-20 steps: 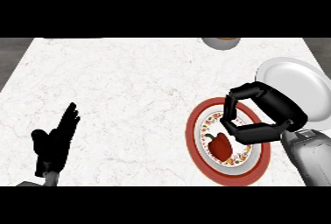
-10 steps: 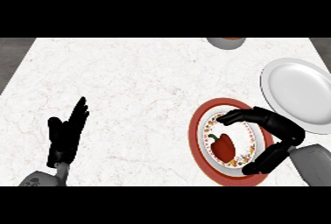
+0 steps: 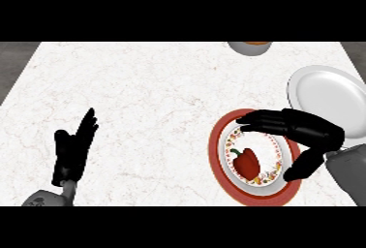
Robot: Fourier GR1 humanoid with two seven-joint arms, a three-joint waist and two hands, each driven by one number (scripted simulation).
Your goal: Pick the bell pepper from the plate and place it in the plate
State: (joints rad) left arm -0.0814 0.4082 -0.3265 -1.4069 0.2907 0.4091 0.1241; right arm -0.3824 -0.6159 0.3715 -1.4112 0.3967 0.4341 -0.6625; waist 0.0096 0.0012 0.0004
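bell pepper [image 3: 247,162] | red, green stem | lying on red-rimmed plate [image 3: 221,160]

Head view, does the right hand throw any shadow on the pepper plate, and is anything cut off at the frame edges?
Head view: even, flat light; no distinct shadow under the right hand on the red-rimmed plate, and the bell pepper shows plainly. The white plate is clipped at the right edge, a bowl at the top; the left hand rests open at lower left.
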